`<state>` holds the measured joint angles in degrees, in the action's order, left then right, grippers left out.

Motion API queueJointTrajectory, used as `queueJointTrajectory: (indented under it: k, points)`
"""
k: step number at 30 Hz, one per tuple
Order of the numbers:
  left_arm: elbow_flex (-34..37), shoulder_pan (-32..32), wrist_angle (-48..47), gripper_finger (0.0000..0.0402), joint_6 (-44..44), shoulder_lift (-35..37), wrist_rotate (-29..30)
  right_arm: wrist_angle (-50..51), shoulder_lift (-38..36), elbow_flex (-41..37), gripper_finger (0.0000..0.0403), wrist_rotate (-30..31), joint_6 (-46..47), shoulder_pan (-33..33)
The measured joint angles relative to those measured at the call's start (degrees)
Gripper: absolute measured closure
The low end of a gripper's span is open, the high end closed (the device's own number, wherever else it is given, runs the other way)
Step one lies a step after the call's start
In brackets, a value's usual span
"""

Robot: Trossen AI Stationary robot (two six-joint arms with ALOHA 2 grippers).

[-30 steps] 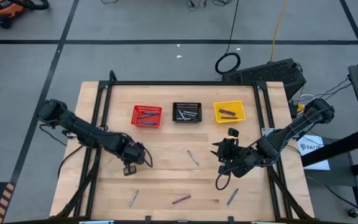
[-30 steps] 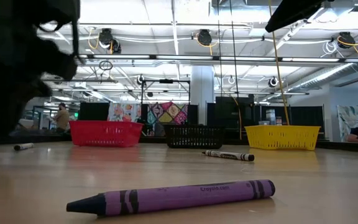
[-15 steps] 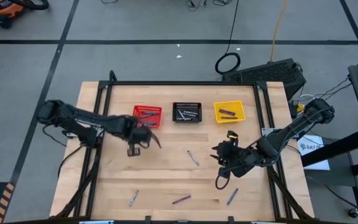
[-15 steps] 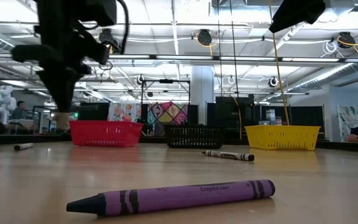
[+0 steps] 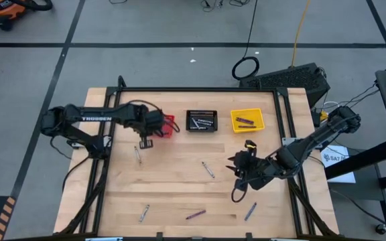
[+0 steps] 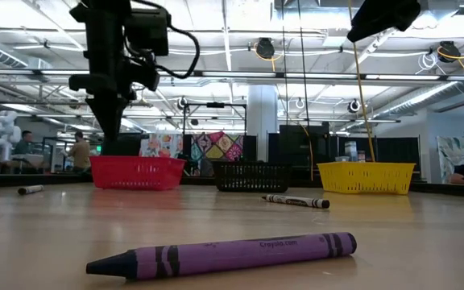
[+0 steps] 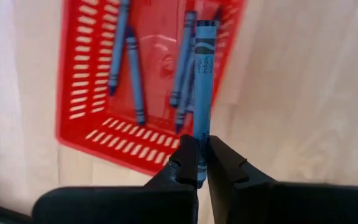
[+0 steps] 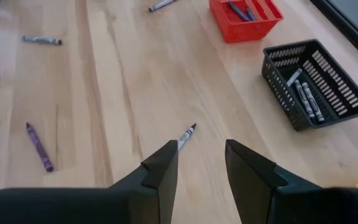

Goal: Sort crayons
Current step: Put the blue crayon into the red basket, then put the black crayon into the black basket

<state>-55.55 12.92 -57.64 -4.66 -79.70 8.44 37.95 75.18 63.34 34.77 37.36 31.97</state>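
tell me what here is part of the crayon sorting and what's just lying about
Part of the job:
- blue crayon held in the left hand
- loose crayons on the table
- red basket, black basket, yellow basket
- right hand, open

Lying about:
- cable loop on the floor

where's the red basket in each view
High: red basket at the table's far left, partly under the left arm.
Low: left, beside the black basket.
Left wrist: upper left, blue crayons inside.
Right wrist: top.
Shared landmark: the black basket, except in the left wrist view.
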Motion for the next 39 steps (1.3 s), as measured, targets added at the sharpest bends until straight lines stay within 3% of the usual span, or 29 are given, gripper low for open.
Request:
queueJointTrajectory:
  k: [6,12,19,28,39]
  points:
    - [0.85,5.88,0.92,0.0394,-3.05,-0.02,-0.54,-1.83,3.28,0.03,0.0284,-0.62,2.89,-2.15]
    - [0.85,9.24,7.78,0.0393,-4.73,-0.02,-1.63,-9.31,10.21,0.03,0.0284,-1.8,-1.38,-4.05]
    - [0.85,10.5,8.32,0.0388,-5.05,-0.02,-2.22,-13.22,14.78,0.03,0.0284,-1.69,1.97,-5.96]
    - [0.85,10.92,9.38,0.0334,-5.16,-0.02,-2.22,-17.15,20.02,0.03,0.0284,-1.82,2.67,-8.41]
    - [0.27,9.75,9.07,0.0331,-1.64,-0.02,-2.22,-17.99,26.17,0.03,0.0284,-2.34,11.84,-9.8]
